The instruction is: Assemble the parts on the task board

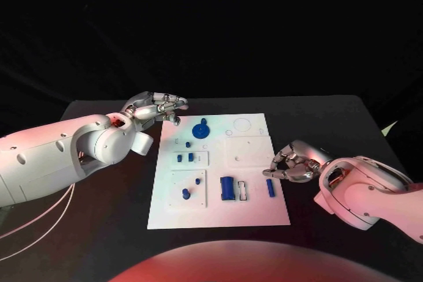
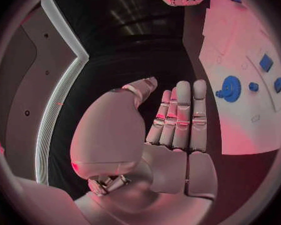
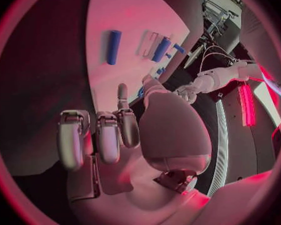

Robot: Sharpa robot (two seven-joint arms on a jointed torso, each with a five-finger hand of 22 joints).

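The white task board (image 1: 220,199) lies in the middle of the black table. On it are a round blue gear-like part (image 1: 202,130), small blue parts (image 1: 180,158) on its left side, a thick blue part (image 1: 227,188) and a slim blue bar (image 1: 271,188). My left hand (image 1: 157,107) hovers at the board's far left corner; in the left wrist view its fingers (image 2: 178,120) are straight and hold nothing, with the gear (image 2: 231,89) beside them. My right hand (image 1: 291,163) sits at the board's right edge with its fingers (image 3: 106,135) curled in and nothing visible in them.
Bare black table surrounds the board (image 2: 240,50) on all sides. Raised white sub-plates (image 1: 247,150) with recesses sit on the board's far half. The slim bar (image 3: 113,47) and thick part (image 3: 160,49) lie just ahead of my right hand.
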